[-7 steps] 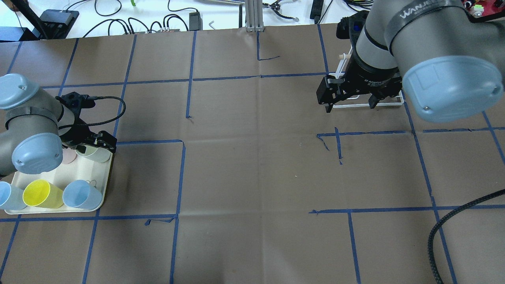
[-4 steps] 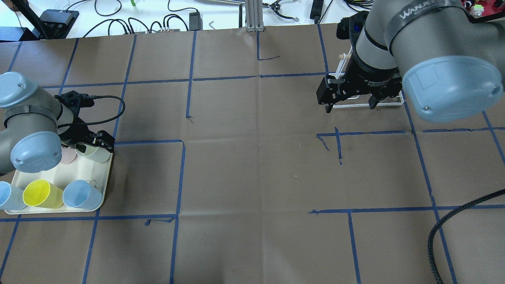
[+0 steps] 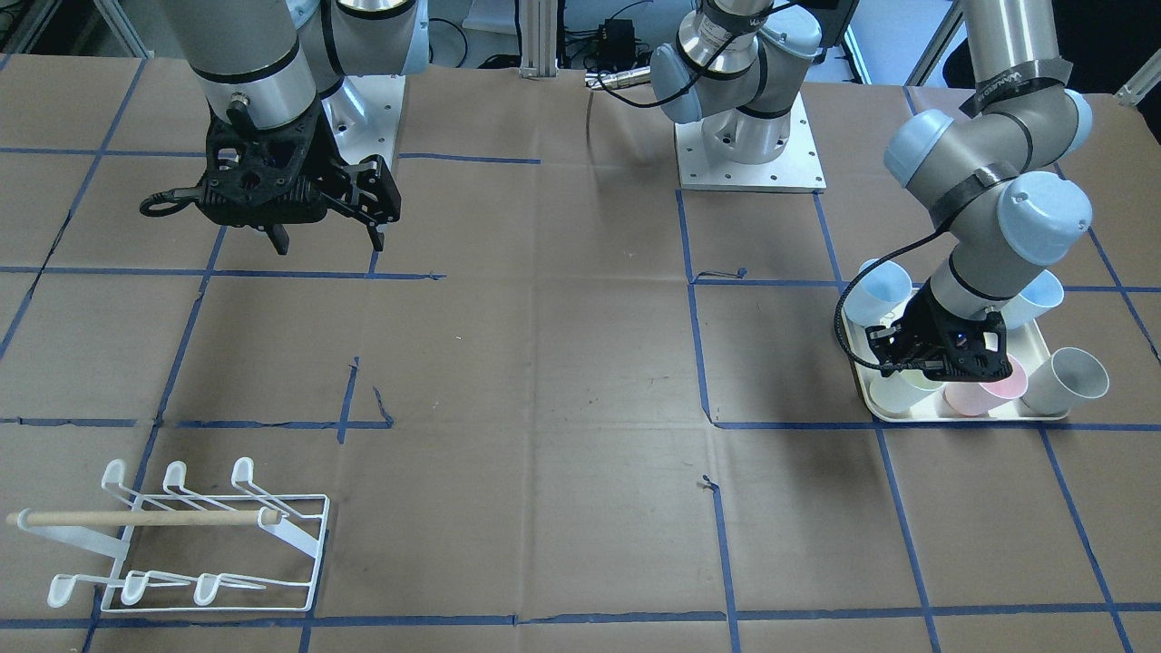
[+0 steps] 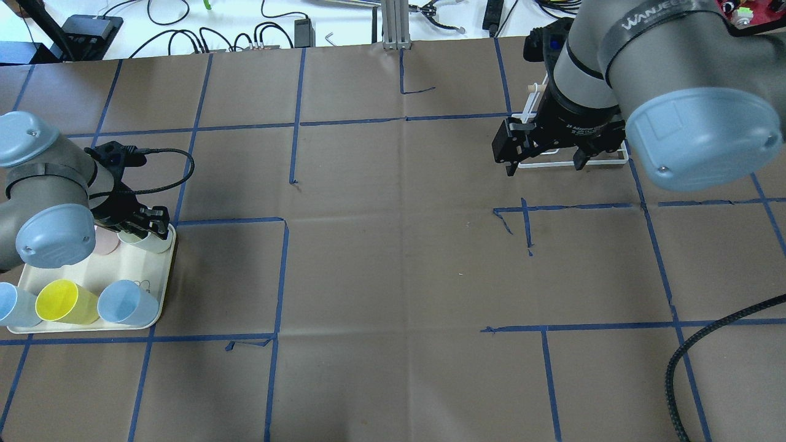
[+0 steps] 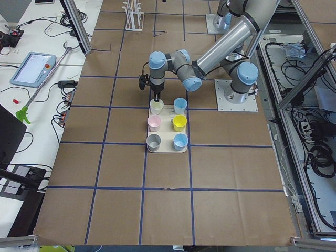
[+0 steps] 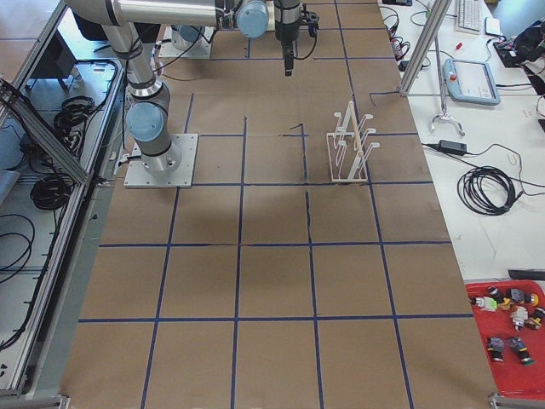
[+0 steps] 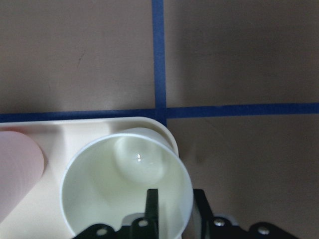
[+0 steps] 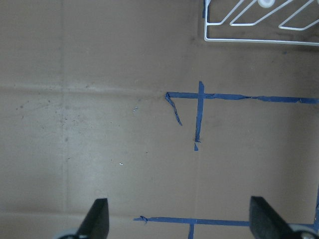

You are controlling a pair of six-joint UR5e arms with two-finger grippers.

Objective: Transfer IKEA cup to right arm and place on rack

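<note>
1. The left gripper (image 7: 175,194) is down over the cup (image 7: 99,199), which sits in a corner of the tray (image 7: 99,123) toward the table's left end. One finger is inside the rim and one outside, drawn close. I cannot tell whether they pinch the wall yet.
2. The cup stands upright, mouth up, its long axis vertical, straight under that gripper, by far the nearer one.
3. The right gripper (image 4: 544,169) hangs spread wide and empty, well apart toward the right end.
4. The rack (image 3: 136,519) lies by the far edge near the right corner, its pegs bare.
5. The right arm's (image 4: 694,73) band (image 4: 651,18) reads "WANJE…", cut off. The cup shows no mark.
</note>
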